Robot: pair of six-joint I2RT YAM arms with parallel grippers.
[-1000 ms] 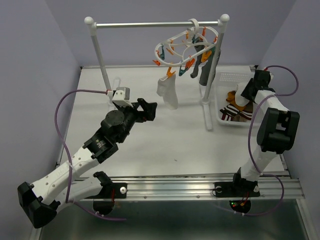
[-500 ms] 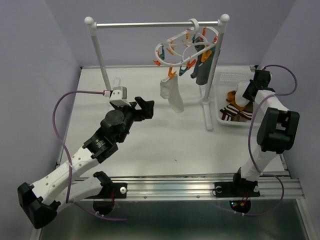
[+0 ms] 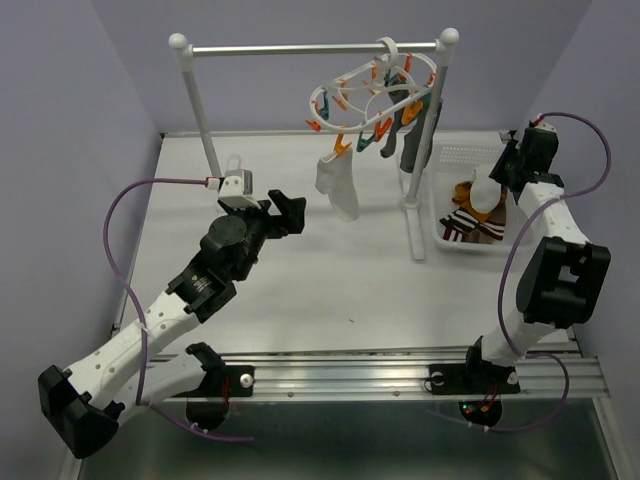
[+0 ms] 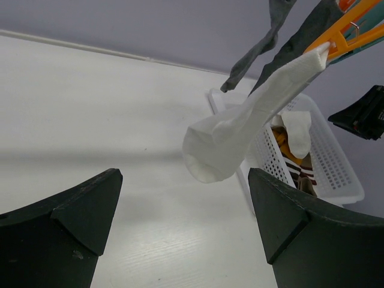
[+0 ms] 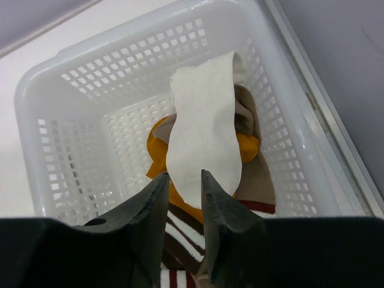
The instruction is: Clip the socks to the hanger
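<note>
In the basket [image 3: 455, 155] at the far right lie the loose socks: a white one [image 5: 201, 126] on top, an orange one [image 5: 157, 150] and a striped one [image 5: 180, 240] beneath. The right gripper [image 5: 185, 176] hangs just above them, higher than half a second ago, when it was dipped among the socks. Its fingers are nearly together with a thin gap between them. The white sock's near end sits right at the tips, but I cannot tell whether it is pinched or only lying there. If it is caught, the lift means the next sock is on its way to a clip; if not, the pick needs another try.

The hanger [image 3: 370, 95] hooks on the rail [image 3: 300, 48]. It carries a white sock [image 3: 336, 185] on an orange clip [image 4: 345, 36] and grey socks [image 3: 408, 135] further back. The hung white sock has swung out and back over the last second. The left gripper [image 3: 288, 210] has barely shifted; it faces that sock with its fingers spread wide and nothing between them.
</note>
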